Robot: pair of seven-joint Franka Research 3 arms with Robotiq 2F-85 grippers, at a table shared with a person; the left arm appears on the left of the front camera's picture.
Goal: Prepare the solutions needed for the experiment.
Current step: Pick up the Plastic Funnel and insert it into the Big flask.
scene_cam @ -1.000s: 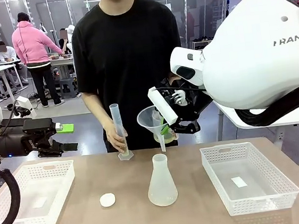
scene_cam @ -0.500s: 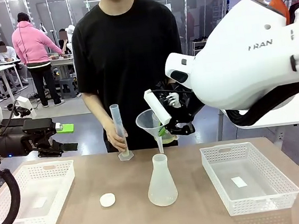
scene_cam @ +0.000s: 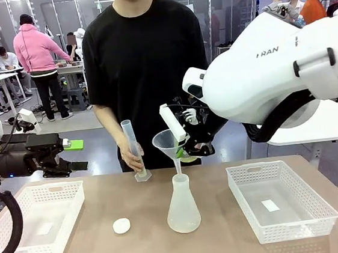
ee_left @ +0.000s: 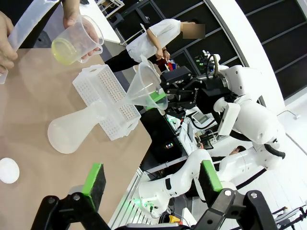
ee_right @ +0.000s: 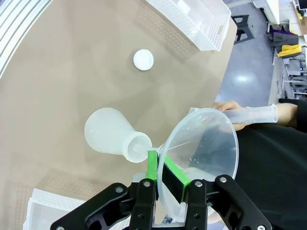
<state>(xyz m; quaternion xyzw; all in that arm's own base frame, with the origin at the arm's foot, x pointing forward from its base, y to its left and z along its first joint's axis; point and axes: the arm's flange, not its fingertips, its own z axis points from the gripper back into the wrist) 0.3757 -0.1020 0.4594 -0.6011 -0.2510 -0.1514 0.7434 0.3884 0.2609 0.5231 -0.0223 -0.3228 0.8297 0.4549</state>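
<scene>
We have swung our right claw (scene_cam: 186,148) toward nine o'clock, clamping the clear plastic funnel (scene_cam: 166,142) over the frosted translucent conical flask (scene_cam: 182,206); our left claw (scene_cam: 77,155) is spread wide.

left hand (scene_cam: 75,155): jaws wide apart, held level at left | right hand (scene_cam: 186,150): clamped tight, raised at centre

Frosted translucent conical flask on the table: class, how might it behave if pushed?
The frosted translucent conical flask has a wide base, so probably resists tipping. Little liquid shows, so likely light; it may slide on the tan tabletop.
</scene>
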